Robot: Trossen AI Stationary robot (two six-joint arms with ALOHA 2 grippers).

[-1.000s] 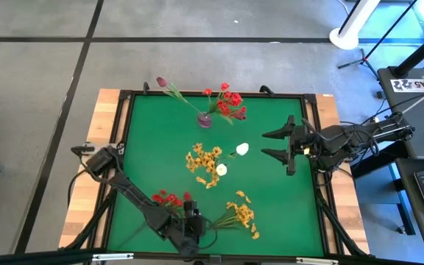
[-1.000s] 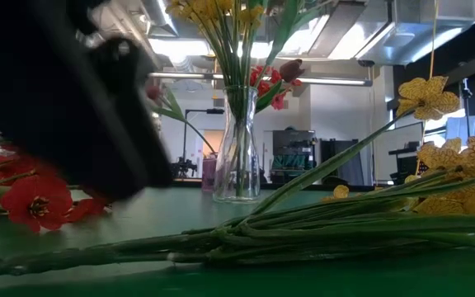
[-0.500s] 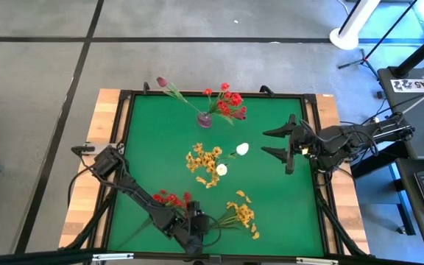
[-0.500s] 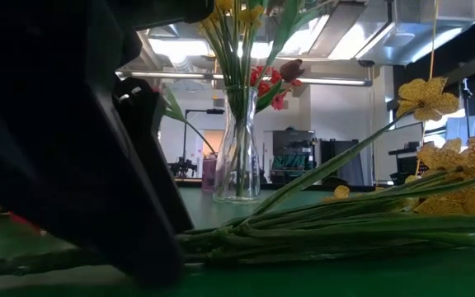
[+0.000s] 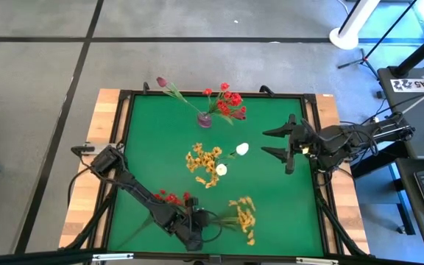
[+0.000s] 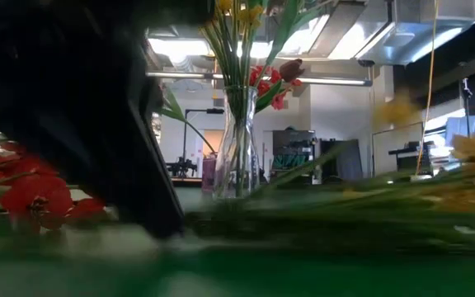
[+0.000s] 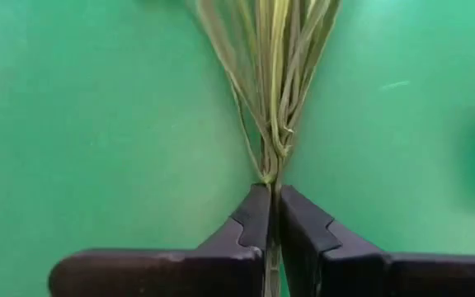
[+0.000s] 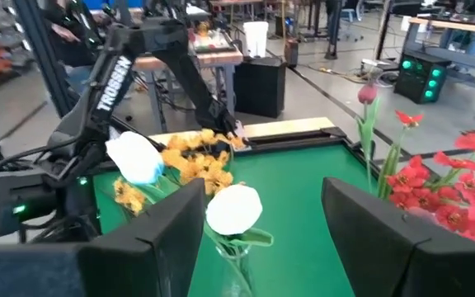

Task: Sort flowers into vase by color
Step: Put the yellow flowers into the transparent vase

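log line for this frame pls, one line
left hand: shut on yellow flower stems, near table edge | right hand: open, idle at right side | center vase: yellow and white flowers | far vase: red flowers

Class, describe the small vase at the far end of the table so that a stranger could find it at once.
Look at the green table from above and go to its far edge. The small purple vase stands there, holding red flowers and a maroon bud. The clear glass vase at mid-table holds yellow and white blooms instead.
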